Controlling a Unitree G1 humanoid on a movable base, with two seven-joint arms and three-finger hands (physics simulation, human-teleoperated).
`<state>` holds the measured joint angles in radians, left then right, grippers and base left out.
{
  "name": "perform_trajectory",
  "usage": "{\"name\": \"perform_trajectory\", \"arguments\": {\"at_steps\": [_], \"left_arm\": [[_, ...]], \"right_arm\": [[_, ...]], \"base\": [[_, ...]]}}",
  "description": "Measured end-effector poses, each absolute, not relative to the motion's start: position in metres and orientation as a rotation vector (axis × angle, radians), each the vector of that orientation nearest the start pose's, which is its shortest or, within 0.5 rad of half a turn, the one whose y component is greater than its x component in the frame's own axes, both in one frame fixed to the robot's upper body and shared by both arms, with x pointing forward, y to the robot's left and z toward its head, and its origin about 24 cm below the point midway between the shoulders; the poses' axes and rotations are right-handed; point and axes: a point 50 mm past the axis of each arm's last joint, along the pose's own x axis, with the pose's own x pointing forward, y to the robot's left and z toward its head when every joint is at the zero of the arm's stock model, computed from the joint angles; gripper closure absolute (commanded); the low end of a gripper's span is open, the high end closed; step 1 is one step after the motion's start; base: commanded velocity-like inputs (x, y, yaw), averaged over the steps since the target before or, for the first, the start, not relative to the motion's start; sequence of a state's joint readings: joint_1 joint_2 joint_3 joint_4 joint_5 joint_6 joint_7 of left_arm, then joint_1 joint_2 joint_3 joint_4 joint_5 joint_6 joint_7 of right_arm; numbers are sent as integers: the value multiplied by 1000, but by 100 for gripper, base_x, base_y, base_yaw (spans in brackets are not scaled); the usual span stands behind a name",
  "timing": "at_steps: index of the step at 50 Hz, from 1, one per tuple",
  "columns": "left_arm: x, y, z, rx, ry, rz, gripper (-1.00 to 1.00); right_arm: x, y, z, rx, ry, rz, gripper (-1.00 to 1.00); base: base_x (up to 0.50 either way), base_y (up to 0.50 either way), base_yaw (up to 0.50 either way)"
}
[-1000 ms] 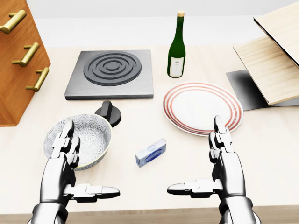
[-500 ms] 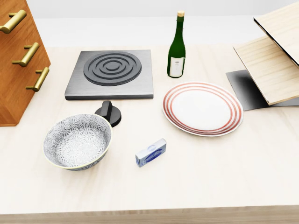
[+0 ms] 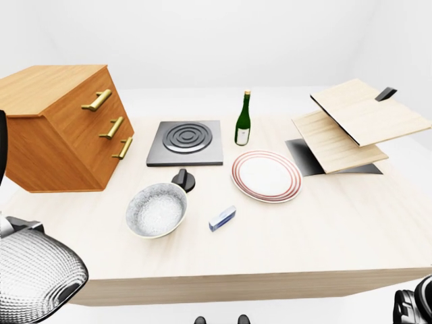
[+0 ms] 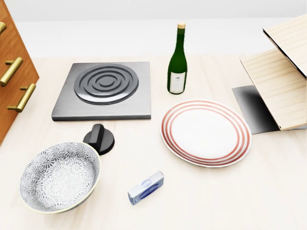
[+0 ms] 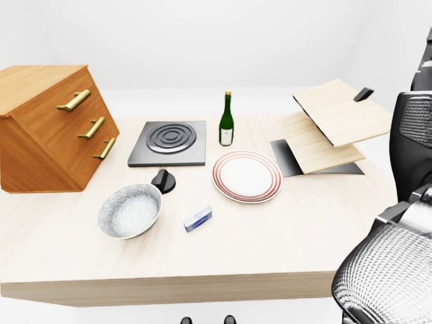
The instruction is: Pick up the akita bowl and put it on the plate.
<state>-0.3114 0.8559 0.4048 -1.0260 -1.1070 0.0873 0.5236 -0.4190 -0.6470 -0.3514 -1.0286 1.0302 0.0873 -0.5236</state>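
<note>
While the akita bowl (image 4: 60, 176) sat untouched at the head view's lower left, well apart from the plate (image 4: 206, 132) at right, neither hand showed there; reaching for the bowl seemingly came next.

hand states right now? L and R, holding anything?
Left hand: can't be made out clearly in any camera; state cannot be told.
Right hand: can't be made out clearly either; state cannot be told.
Bowl sits unheld on the table.

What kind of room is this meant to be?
Probably a simulated kitchen: a hob with its knob sits on a wooden table, alongside a plate, a patterned bowl and a wine bottle.
</note>
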Motion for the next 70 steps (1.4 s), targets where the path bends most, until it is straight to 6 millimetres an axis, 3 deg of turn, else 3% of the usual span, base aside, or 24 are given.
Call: {"name": "perform_trajectory", "arguments": {"at_steps": [24,44,56,70], "left_arm": [[134,181,332,-178,-1012,-290,-97],[135,179,331,-159,-998,-302,-97],[134,178,333,-154,-996,-313,-97],[130,180,338,-161,-1016,-322,-97]], "right_arm": [[146,-174,316,391,-1104,218,-100],[156,-149,290,287,-1018,247,-100],[152,-123,275,128,-1075,330,-100],[143,-81,260,-221,-1124,457,-100]], "base": [[12,-2,0],[0,0,0],[0,0,0],[0,0,0]]}}
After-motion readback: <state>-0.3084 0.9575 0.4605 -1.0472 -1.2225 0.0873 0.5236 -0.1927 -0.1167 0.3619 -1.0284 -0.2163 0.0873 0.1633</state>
